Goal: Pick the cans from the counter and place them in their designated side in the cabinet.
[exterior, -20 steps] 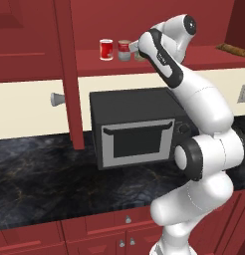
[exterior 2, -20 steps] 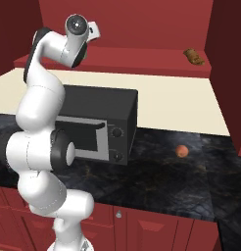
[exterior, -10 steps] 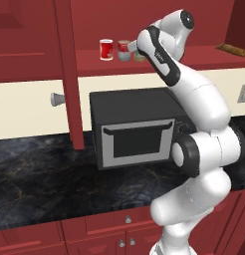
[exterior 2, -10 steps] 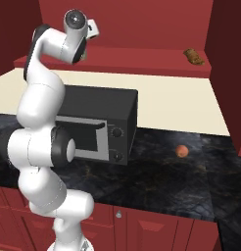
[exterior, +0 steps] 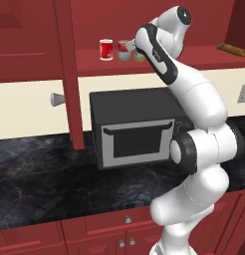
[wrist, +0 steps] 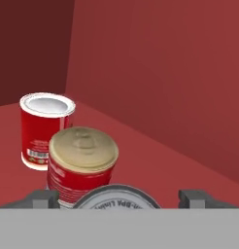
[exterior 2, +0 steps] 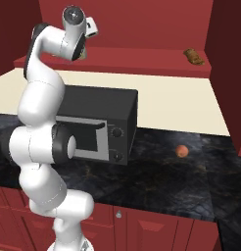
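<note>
On the cabinet shelf (exterior: 194,56) stand three tins in a row. Leftmost is an all-red can with a white rim (exterior: 106,50) (wrist: 43,129). Beside it is the red-over-grey can (exterior: 124,50) (wrist: 81,165), with a tan lid. The olive-label can (exterior: 140,55) stands upright on the shelf, half hidden by my wrist. In the hand view its silver lid (wrist: 116,199) lies between my fingertips. My gripper (exterior: 137,50) (wrist: 119,198) is open, with each finger well clear of the lid's sides.
A black microwave (exterior: 134,124) sits on the dark counter (exterior: 40,169) under the shelf. The narrow red door panel (exterior: 69,74) hangs to the left of the tins. A brown object (exterior 2: 193,56) lies at the shelf's far right. A small orange ball (exterior 2: 181,151) rests on the counter.
The jaws are still wide open, over the olive-label can on the shelf. The arm has barely moved.
</note>
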{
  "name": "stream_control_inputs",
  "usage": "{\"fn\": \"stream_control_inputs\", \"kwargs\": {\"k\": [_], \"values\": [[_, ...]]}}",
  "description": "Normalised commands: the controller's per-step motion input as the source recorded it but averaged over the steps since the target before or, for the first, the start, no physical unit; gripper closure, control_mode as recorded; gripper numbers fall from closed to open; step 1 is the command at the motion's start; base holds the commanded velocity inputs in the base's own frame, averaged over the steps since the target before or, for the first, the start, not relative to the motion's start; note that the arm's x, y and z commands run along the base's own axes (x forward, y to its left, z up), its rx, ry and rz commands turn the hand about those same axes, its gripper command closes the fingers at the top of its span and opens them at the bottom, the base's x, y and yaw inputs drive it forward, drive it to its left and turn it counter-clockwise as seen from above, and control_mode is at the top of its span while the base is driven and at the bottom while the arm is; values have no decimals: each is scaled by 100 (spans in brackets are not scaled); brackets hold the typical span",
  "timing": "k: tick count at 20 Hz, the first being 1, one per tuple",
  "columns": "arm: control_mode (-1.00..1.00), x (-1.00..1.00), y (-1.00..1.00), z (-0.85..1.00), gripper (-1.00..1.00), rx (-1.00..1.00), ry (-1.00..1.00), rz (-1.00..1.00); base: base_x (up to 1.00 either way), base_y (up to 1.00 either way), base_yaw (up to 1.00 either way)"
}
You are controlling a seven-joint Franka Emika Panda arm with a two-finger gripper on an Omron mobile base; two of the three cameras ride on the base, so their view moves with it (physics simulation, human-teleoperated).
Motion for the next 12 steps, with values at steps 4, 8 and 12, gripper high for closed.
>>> {"fn": "stream_control_inputs", "kwargs": {"k": [4,8,12], "values": [[-100,11,0,0,-100,-1,-5,3,0,0,0],[-100,2,0,0,-100,0,-8,3,0,0,0],[-100,0,0,5,-100,0,-10,4,0,0,0]]}}
